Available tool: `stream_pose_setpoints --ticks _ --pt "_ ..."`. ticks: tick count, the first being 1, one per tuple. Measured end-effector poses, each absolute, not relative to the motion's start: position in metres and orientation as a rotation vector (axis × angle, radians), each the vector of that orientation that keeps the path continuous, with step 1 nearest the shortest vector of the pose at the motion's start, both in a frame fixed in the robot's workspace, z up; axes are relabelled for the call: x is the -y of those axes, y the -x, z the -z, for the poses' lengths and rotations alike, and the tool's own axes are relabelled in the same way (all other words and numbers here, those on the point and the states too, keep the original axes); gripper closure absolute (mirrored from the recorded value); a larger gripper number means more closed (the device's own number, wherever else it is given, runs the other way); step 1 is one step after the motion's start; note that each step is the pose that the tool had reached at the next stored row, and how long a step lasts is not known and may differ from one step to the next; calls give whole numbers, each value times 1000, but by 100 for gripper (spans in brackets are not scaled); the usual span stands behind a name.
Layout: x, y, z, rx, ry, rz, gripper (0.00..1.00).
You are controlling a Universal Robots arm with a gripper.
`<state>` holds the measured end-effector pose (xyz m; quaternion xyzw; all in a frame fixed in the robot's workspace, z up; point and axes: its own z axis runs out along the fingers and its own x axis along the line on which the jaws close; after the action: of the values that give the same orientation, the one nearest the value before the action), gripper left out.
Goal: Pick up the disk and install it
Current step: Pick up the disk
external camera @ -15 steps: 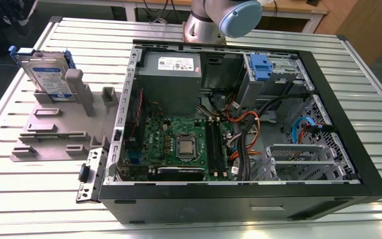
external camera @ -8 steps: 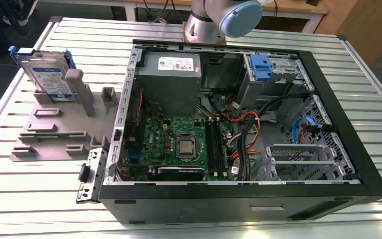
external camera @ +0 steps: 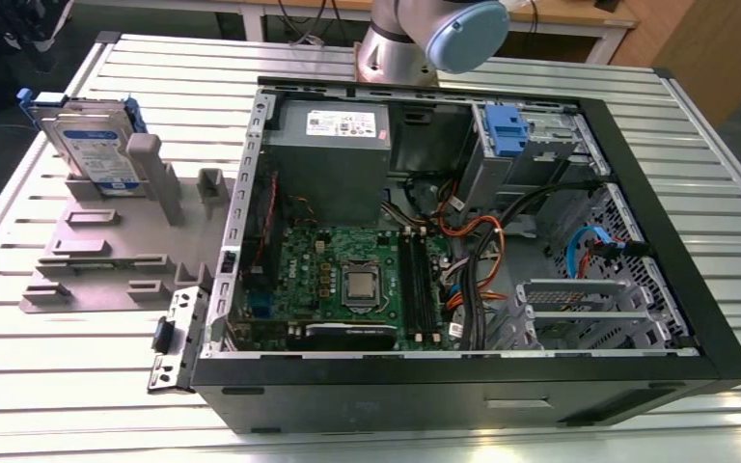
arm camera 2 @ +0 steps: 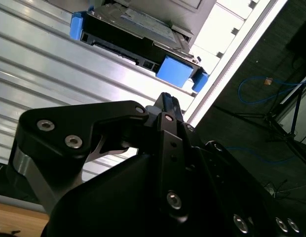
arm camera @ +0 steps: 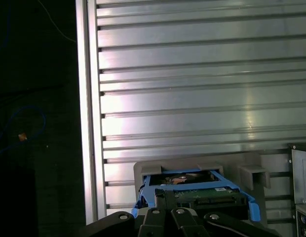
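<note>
- The gripper (arm camera 2: 165, 101) is seen in both wrist views, hanging clear of the disk (arm camera 2: 128, 34) with bare table (arm camera 2: 54, 79) showing between the two. Nothing is held, and the gripper is closed.
- The disk is found straight ahead of the gripper, along its line of approach. Its connector edge and both blue rails are turned towards the first wrist view.
- In the exterior view the disk (external camera: 88, 145) is seen standing on edge in the grey stand (external camera: 100, 251). Its long axis is roughly upright and its label side is exposed.
- The stand is set on the table at the exterior view's left, just beside the open computer case (external camera: 673, 280).
- Inside the case a power supply (external camera: 329, 145), a motherboard (external camera: 344, 280) and loose cables are noted. A blue clip (external camera: 506, 125) is seated at the drive cage in the far corner.
- The disk is judged not yet picked up.
</note>
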<state>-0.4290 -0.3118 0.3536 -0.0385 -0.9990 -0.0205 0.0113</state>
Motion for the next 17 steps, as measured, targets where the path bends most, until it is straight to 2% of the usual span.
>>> stream_pose_setpoints --ticks 17 --pt "315 429 -354 3116 120 64 89"
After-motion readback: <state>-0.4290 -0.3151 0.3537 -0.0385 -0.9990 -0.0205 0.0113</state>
